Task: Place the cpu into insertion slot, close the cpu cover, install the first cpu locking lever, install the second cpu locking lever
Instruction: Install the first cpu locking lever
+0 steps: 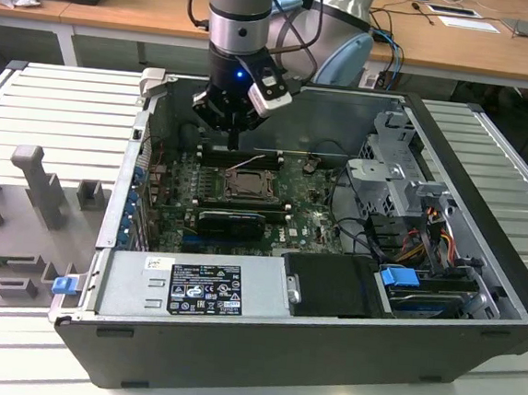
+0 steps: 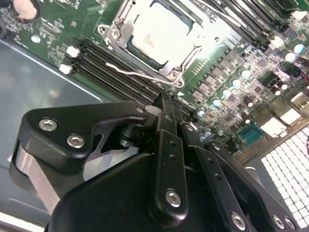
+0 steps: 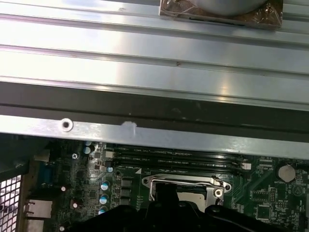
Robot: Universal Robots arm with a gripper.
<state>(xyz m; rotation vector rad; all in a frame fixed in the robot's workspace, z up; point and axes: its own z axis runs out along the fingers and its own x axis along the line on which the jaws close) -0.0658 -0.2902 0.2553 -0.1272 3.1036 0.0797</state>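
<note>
- Silver cpu (image 2: 161,36) sits in the slot (image 2: 136,52) on the green board (image 2: 231,72), with the cover (image 2: 181,55) down, we judge.
- One lever (image 2: 137,72) lies loose (unlatched, it seems).
- Our gripper (image 2: 166,116) hovers nearby, fingers together, empty.

Wooden desks (image 1: 123,14) behind, ribbed metal tabletop (image 1: 59,110), grey moulded tray (image 1: 21,222) at exterior view's left

The hand (image 3: 166,208) hides the insertion slot's (image 3: 186,193) near half — edge cuts it.
</note>
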